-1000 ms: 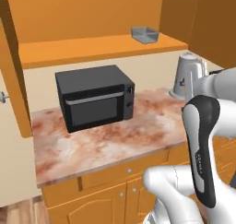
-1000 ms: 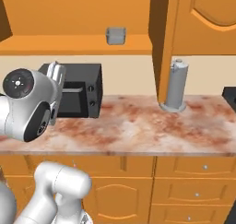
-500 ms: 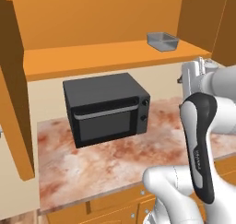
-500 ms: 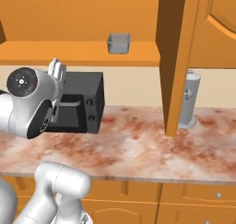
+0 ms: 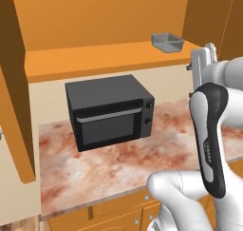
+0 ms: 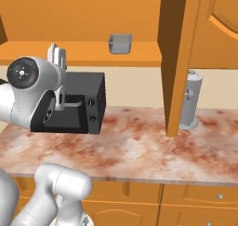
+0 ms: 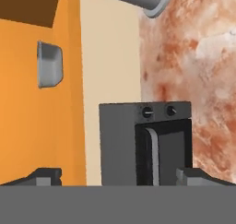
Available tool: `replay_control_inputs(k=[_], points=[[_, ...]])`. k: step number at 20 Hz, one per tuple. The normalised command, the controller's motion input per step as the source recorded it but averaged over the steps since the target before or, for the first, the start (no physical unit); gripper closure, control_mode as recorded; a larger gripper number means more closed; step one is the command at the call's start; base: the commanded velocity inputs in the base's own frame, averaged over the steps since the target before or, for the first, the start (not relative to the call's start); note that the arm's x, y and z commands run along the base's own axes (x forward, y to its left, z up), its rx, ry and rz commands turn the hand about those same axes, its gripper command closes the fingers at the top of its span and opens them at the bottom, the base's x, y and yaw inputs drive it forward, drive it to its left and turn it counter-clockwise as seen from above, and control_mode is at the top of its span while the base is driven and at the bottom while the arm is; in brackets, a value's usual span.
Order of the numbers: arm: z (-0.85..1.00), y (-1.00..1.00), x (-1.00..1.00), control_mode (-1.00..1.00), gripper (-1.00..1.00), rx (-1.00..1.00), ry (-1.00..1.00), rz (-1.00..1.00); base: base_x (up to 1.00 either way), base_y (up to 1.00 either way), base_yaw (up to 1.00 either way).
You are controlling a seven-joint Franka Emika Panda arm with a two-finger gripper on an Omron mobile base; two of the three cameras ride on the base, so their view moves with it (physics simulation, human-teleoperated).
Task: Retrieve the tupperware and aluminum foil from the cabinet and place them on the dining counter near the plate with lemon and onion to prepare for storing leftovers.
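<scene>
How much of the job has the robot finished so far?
Just the start. The cabinet door is already open, and the tupperware still sits on the shelf inside, above the microwave. The claw is open and empty, facing the cabinet but not touching the tub. Grabbing the tub, finding the foil box and carrying both to the dining counter are all left.

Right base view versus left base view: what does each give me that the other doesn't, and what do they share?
Right base view alone: the tall grey canister on the counter, partly behind the open cabinet door.

Left base view alone: the cabinet's left side panel and the microwave's glass door seen front on.

Both: the tupperware on the cabinet shelf, the black microwave, the marbled counter and the open hand.
</scene>
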Motion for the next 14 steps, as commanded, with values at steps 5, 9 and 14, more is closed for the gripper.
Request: replay_control_inputs(k=[5, 9, 14], points=[[0.16, -0.14, 0.14, -1.00, -1.00, -0.33, 0.00, 0.00, 0.00, 0.00, 0.00], [0.14, -0.19, 0.53, -1.00, -1.00, -0.32, 0.00, -0.01, 0.00, 0.00, 0.00], [0.27, -0.16, 0.66, -1.00, -1.00, -0.33, 0.02, -0.05, 0.00, 0.00, 0.00]])
